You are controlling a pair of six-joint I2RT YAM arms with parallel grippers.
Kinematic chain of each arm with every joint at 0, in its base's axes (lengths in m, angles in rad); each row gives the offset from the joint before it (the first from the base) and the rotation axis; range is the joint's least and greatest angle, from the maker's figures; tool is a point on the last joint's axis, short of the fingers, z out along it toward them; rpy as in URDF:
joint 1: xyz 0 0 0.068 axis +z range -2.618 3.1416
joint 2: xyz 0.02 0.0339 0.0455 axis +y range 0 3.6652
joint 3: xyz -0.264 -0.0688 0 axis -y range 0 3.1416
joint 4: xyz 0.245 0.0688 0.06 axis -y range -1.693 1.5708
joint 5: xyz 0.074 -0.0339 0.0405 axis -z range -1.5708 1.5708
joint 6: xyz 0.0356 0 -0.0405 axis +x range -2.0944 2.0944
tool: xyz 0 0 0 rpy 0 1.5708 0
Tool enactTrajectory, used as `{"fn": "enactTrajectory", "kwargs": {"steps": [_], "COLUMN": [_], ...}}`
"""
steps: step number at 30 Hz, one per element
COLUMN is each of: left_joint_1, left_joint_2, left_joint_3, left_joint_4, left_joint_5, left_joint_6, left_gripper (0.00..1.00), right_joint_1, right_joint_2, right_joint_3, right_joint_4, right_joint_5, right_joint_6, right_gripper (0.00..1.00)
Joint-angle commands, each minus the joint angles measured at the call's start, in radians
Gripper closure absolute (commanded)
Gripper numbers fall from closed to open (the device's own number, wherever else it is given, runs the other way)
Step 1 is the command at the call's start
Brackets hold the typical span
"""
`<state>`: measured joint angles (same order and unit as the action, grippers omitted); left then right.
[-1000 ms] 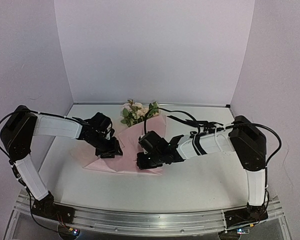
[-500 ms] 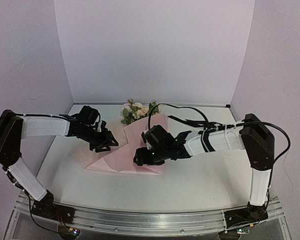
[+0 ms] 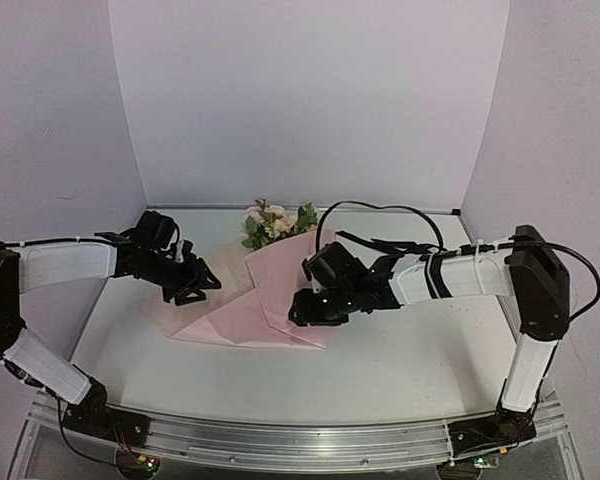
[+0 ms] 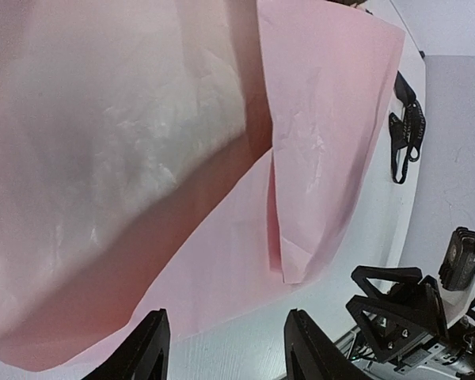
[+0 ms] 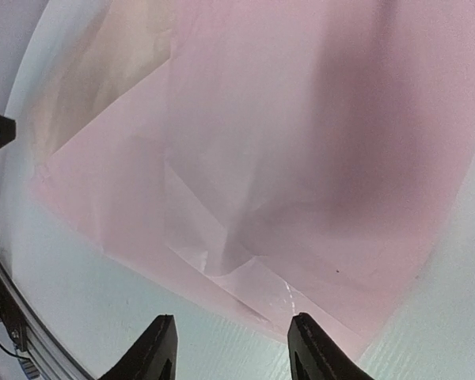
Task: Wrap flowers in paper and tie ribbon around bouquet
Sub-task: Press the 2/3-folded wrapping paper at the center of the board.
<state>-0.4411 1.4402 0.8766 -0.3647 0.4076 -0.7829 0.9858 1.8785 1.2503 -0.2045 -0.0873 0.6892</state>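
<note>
The light-pink paper (image 3: 242, 318) lies folded in the middle of the table, one flap creased over the stems. The flowers (image 3: 275, 222), pink and cream heads with green leaves, stick out of its far end. My left gripper (image 3: 192, 287) hovers over the paper's left part; in the left wrist view it (image 4: 226, 356) is open and empty above the paper (image 4: 222, 261). My right gripper (image 3: 302, 314) hangs over the folded right part; in the right wrist view it (image 5: 231, 352) is open above the paper's near edge (image 5: 261, 293). The black ribbon (image 3: 372, 241) lies behind the right arm.
Pale walls close in the table on the left, back and right. A metal rail (image 3: 300, 440) with both arm bases runs along the near edge. In the left wrist view, the right arm's gripper shows beyond the paper's corner.
My left gripper drew back to the left. My right gripper shifted slightly right and opened. The folded flap stays over the stems.
</note>
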Motion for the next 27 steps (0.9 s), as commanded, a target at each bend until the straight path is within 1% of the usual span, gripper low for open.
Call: {"fn": "enactTrajectory", "kwargs": {"steps": [1,5,8,12,15,19,21,26,27], "left_joint_1": [0.035,0.036,0.035,0.035,0.035,0.035,0.034,0.019,0.010], "left_joint_2": [-0.117,-0.191,-0.242,-0.279,-0.283,-0.287,-0.284,-0.287,-0.270], "left_joint_3": [-0.076,-0.156,-0.223,-0.275,-0.308,-0.352,-0.358,-0.348,-0.332], "left_joint_4": [-0.081,-0.110,-0.120,-0.096,-0.065,-0.021,0.009,0.228,0.245], "left_joint_5": [-0.037,-0.064,-0.079,-0.054,-0.021,0.003,0.023,0.107,0.109], "left_joint_6": [-0.076,-0.148,-0.209,-0.238,-0.250,-0.266,-0.268,-0.308,-0.306], "left_gripper": [0.49,0.50,0.50,0.50,0.54,0.60,0.62,0.67,0.68], "right_joint_1": [0.001,0.011,0.028,0.044,0.051,0.061,0.062,0.064,0.064], "right_joint_2": [0.014,0.094,0.142,0.203,0.240,0.294,0.317,0.334,0.336], "right_joint_3": [0.047,0.151,0.207,0.268,0.299,0.356,0.378,0.402,0.405], "right_joint_4": [-0.086,-0.135,-0.154,-0.171,-0.182,-0.212,-0.221,-0.234,-0.237], "right_joint_5": [0.029,0.024,0.016,0.002,-0.015,-0.012,-0.016,-0.012,-0.011], "right_joint_6": [-0.046,-0.069,-0.072,-0.072,-0.071,-0.085,-0.084,-0.081,-0.080], "right_gripper": [0.54,0.59,0.60,0.64,0.67,0.67,0.67,0.68,0.68]}}
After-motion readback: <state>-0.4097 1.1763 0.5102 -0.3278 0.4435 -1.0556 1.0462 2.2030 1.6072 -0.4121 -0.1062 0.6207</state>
